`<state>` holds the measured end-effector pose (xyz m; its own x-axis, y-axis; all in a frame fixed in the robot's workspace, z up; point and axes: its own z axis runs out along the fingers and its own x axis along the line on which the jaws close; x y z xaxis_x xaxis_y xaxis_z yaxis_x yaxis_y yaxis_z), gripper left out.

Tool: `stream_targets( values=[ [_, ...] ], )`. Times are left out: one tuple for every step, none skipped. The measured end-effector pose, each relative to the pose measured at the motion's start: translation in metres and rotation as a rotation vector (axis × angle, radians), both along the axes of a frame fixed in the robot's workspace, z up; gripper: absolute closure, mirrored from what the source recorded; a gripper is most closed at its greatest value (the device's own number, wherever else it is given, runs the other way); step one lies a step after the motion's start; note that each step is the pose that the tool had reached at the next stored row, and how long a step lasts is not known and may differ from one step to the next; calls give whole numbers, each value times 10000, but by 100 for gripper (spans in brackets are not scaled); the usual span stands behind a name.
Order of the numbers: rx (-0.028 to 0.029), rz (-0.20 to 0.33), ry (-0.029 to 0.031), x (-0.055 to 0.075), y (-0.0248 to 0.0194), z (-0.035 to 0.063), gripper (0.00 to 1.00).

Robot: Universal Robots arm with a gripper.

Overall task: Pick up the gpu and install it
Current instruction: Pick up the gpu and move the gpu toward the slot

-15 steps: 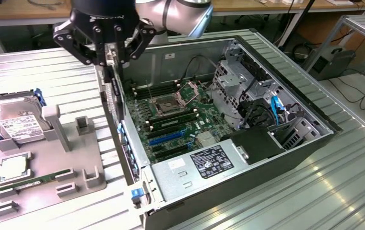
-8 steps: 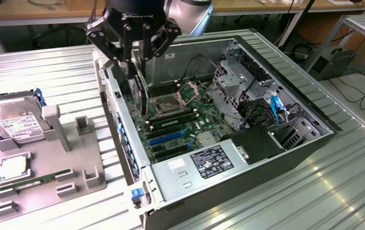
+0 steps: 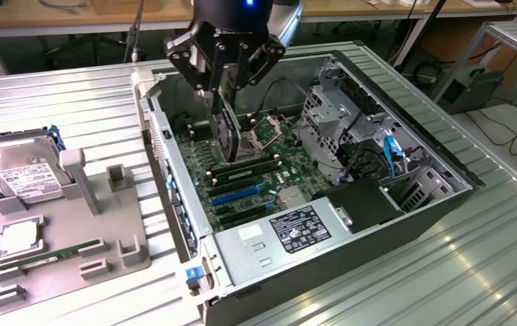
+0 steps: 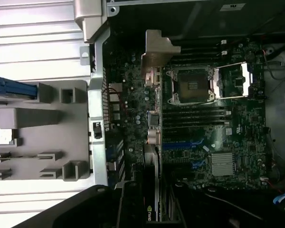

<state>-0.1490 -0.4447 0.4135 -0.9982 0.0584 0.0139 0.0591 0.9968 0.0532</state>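
Along the worktop's edge on the exterior view's left, a grey fixture [image 3: 68, 238] holds a hard drive [image 3: 18, 170] and a green RAM stick [image 3: 45, 260], both well apart from the work. Further right, the open computer case [image 3: 376, 265] lies on its side on the ribbed worktop [image 3: 68, 102]. Above the case's interior, the pincer [image 3: 222, 88] pinches the gpu [image 3: 226, 132], fingers pressed against both faces of the black card. The card hangs upright over the motherboard [image 3: 268, 173] and looks clear of it. The wrist view looks down along the card's thin edge, with the silvery bracket [image 4: 157, 50] at its far end, near the CPU socket [image 4: 190, 85]. I cannot tell which slot the card is over. I judge the step in hand to be bringing the card to the blue expansion slots [image 3: 236, 193], which lie toward the power supply [image 3: 281, 234]. To do that well, the grip should hold firm so the card cannot swing, and the card should be kept plumb. Its connector edge should run parallel to the slot and its bracket should face the case's rear wall [image 3: 163, 156]. The descent should be straight and slow, without twist, since a skewed entry could jam the card or scrape parts on the board. On the right, the drive cage [image 3: 331, 112] and the blue cable [image 3: 393, 151] stand well apart from the card. The loose dark wires [image 3: 285, 85] near the pincer deserve watching.
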Motion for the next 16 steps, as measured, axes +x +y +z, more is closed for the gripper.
stream_targets(
  values=[
    [-3,-1,5,94,0,-37,74],
    [-6,0,4,149,0,-59,74],
    [-13,0,4,195,0,-77,74],
    [-29,3,5,267,0,-106,74],
    [-39,9,5,316,0,-126,74],
    [-59,23,4,408,0,-163,74],
    [-74,33,4,458,0,-184,74],
    [-88,43,4,495,0,-201,74],
    [-104,60,4,531,0,-219,74],
    [-123,83,4,562,0,-237,74],
    [-157,138,3,594,0,-263,74],
    [-186,193,2,613,-1,-281,74],
    [-223,279,2,634,0,-302,74],
    [-268,385,3,661,0,-329,74],
    [-291,440,2,683,0,-346,74],
    [-297,486,2,715,0,-362,74]
  ],
)
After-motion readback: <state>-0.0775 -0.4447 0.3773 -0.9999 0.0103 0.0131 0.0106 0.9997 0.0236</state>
